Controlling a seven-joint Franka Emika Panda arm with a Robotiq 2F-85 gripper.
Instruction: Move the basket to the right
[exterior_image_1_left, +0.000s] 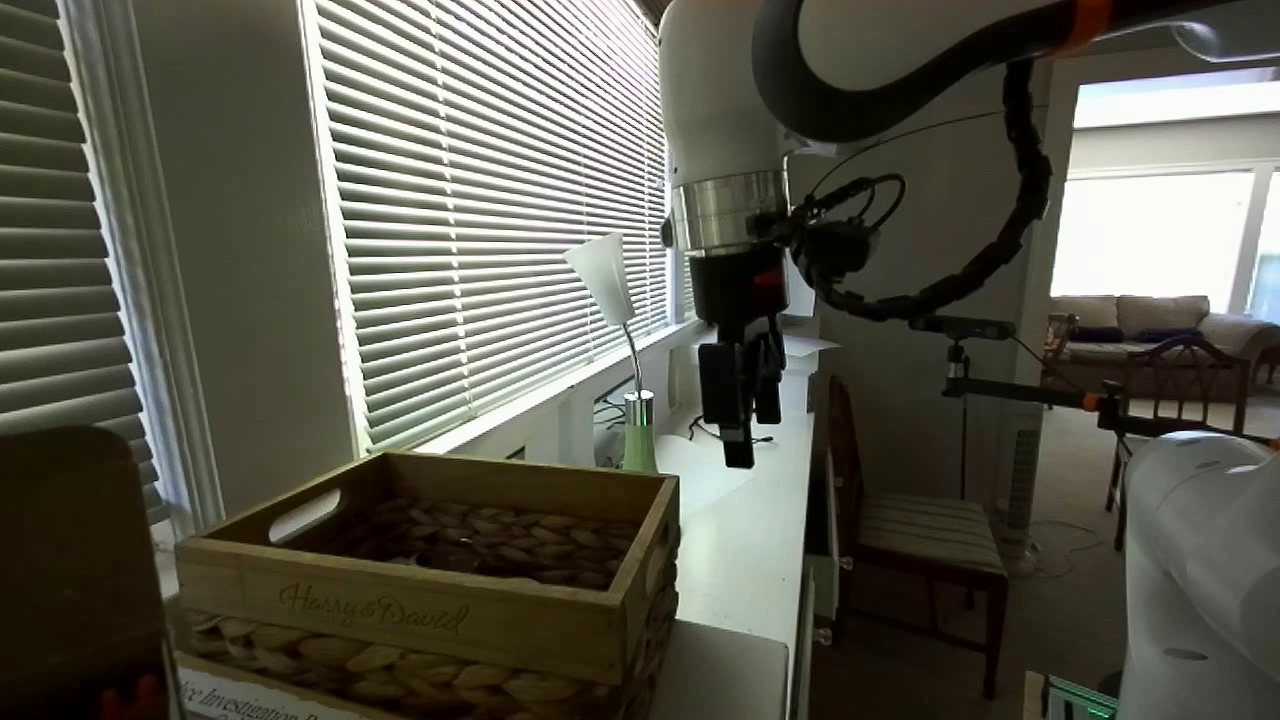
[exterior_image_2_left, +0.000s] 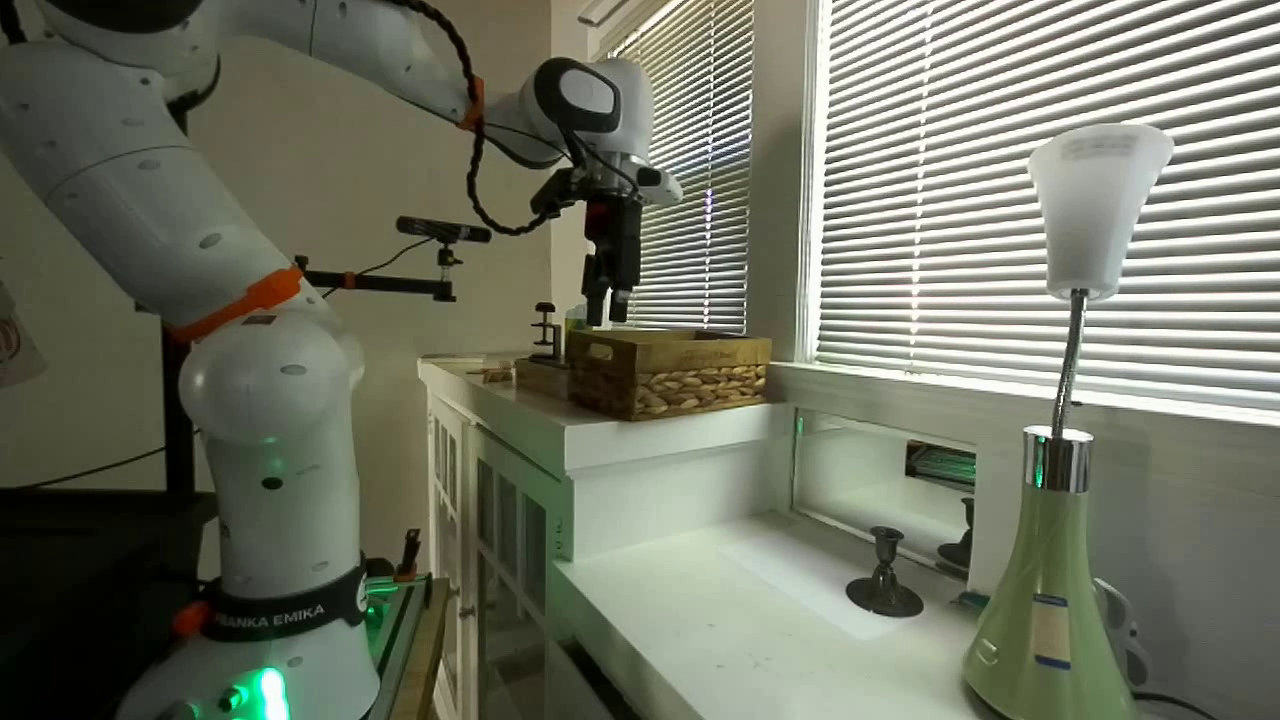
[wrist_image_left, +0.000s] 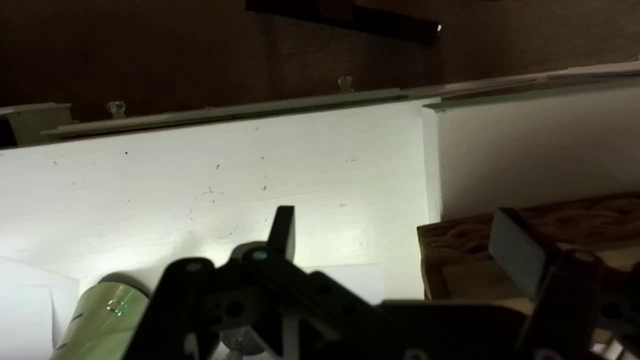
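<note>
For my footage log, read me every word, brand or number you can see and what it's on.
"Harry & David": wooden rim band of the basket.
"ice Investigation": white strip at an exterior view's bottom edge; rest cut off.
"FRANKA EMIKA", first letter unclear: black band on the robot's base.
Unreadable: red print cut by an exterior view's left edge.
Too small: label on the arm.

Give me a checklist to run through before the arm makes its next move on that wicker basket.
1. Gripper open: ok, its fingers stand apart.
2. Basket upright: ok, on the raised white ledge.
3. Fingers placed on the basket: not ok, they hang clear of it.
4. Basket empty: cannot tell, too little of its inside shows.
5. Candlestick and lamp away from the basket: ok, both stand apart on the lower counter.
</note>
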